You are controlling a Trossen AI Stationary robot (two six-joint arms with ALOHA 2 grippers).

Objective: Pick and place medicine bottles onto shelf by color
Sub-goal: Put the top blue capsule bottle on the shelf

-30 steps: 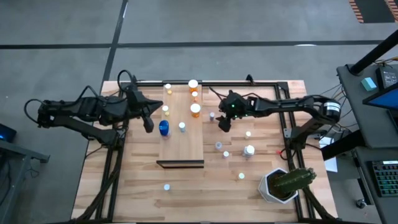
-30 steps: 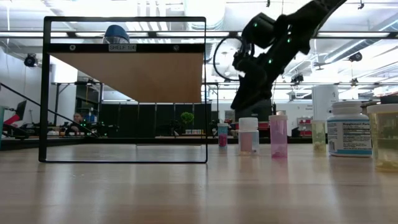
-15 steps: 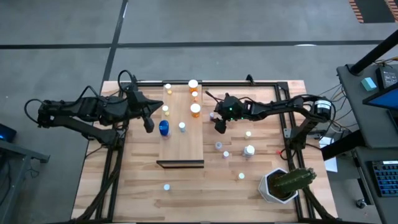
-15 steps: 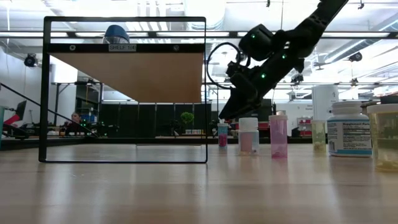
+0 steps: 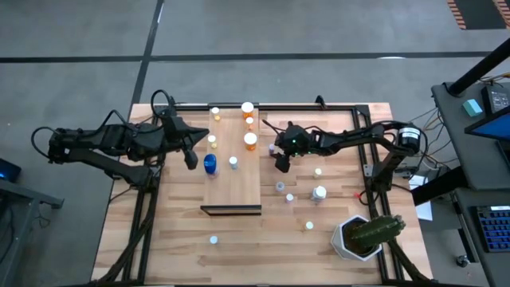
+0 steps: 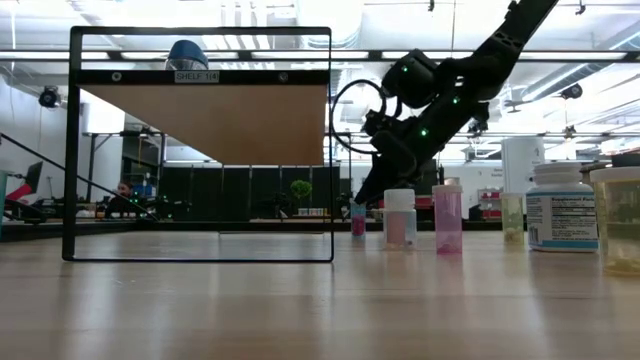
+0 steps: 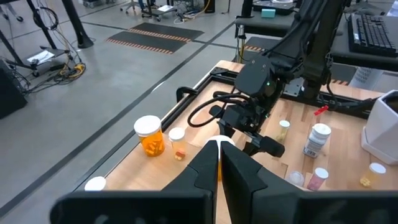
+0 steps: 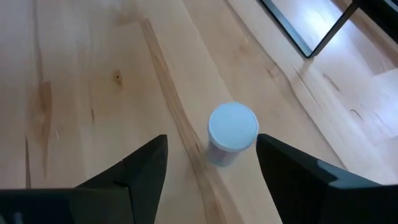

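Right hand [image 8: 211,171] partly open, poised above white-capped bottle [image 8: 232,132] standing on counter [image 8: 81,93] beside shelf [image 5: 233,185]. Left hand [image 7: 219,163] closed, empty, near shelf's opposite side.

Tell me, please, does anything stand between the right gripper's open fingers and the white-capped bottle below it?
Nothing visible does: the right gripper hangs open over the white-capped bottle, with only bare tabletop around it.

Robotics lab: concrete floor [image 5: 80,48], equipment desks [image 7: 373,37].
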